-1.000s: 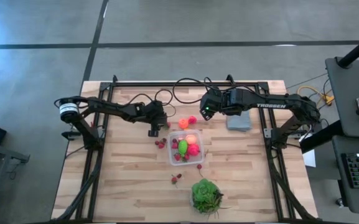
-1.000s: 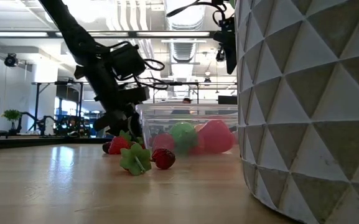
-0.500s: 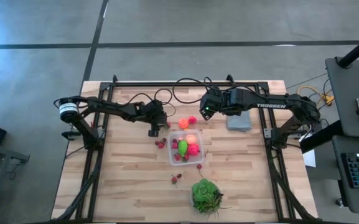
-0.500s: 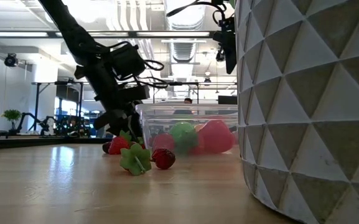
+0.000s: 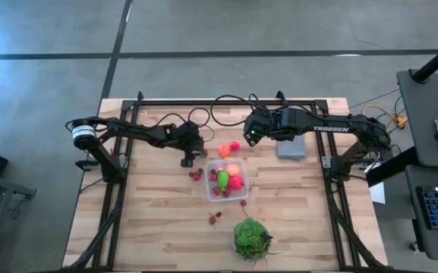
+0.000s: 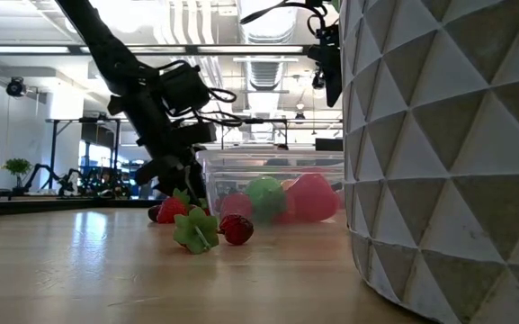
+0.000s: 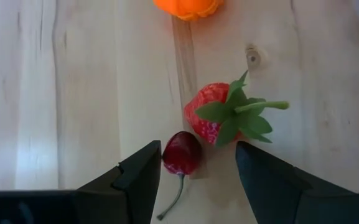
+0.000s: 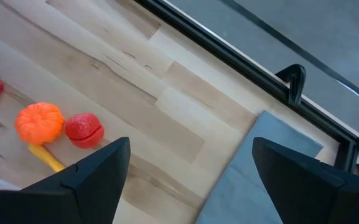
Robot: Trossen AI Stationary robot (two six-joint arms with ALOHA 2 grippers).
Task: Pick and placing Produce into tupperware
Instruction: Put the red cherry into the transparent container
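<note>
L claw (image 7: 195, 171) sits low over the worktop (image 5: 158, 212), fingers (image 7: 139, 177) apart w/ nothing clamped; a dark red cherry (image 7: 181, 154) lies on the wood between them, close to one finger, and a strawberry (image 7: 213, 112) w/ green leafy cap lies just beyond it, touching or nearly touching the cherry. Farther out in the L wrist view, an orange piece (image 7: 188, 6) at the frame edge. In the high view the L claw (image 5: 189, 155) is just beside the clear tupperware (image 5: 227, 180), near a small cluster of red berries (image 5: 196, 175). R claw (image 8: 188, 162) hangs above the worktop w/ fingers wide apart, holding nothing; R wrist view shows an orange piece (image 8: 39, 122) and a red piece (image 8: 84, 129) touching side by side on the wood, and a grey slab (image 8: 254, 168) near the dark frame rail (image 8: 247, 68). From above, the R claw (image 5: 251, 135) is near those two loose pieces, past the tupperware's far side. Tupperware sits mid-worktop w/ produce inside: lime-green piece (image 5: 222, 179), pink piece (image 5: 236, 182), orange piece on top. More berries (image 5: 214, 218) lie loose on the worktop, close to the container, near a green leafy bunch (image 5: 250, 238). Low view: tupperware (image 6: 272, 184) behind a strawberry and green cap (image 6: 196, 229), w/ a white faceted object (image 6: 448, 153) close to the camera.
</note>
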